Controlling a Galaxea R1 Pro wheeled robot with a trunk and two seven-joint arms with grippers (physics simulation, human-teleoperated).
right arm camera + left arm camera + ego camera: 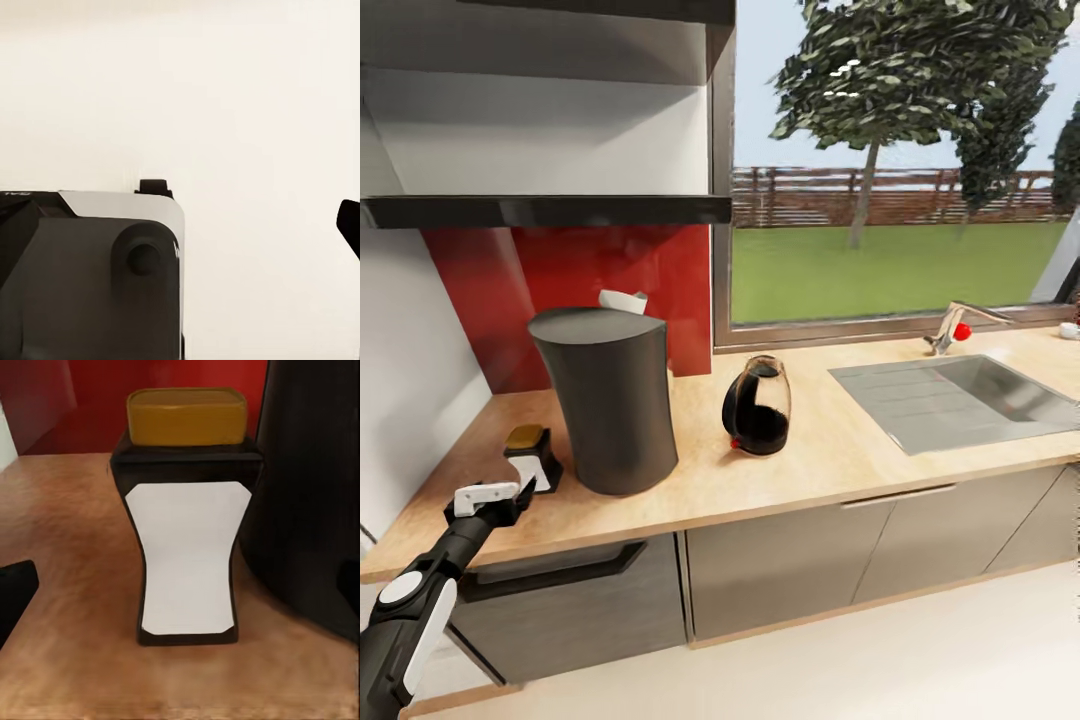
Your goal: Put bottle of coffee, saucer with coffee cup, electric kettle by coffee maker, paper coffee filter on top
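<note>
Amber-capped, the bottle of coffee [187, 521] stands on the bench [820, 450] just beside the coffee maker [610, 400]; the left gripper [495, 497] sits near it, jaws apparently spread, so back away straight without nudging it; right jaws' state unclear.

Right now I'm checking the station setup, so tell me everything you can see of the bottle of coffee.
The bottle of coffee is a small, dark, waisted bottle with a broad white label on its front and an amber-brown cap. It stands upright on the light wood-grain countertop, close beside the tall dark-grey coffee maker at the counter's left end; whether the two touch cannot be told. The left gripper sits just in front of it, jaws apart and off the bottle.
</note>
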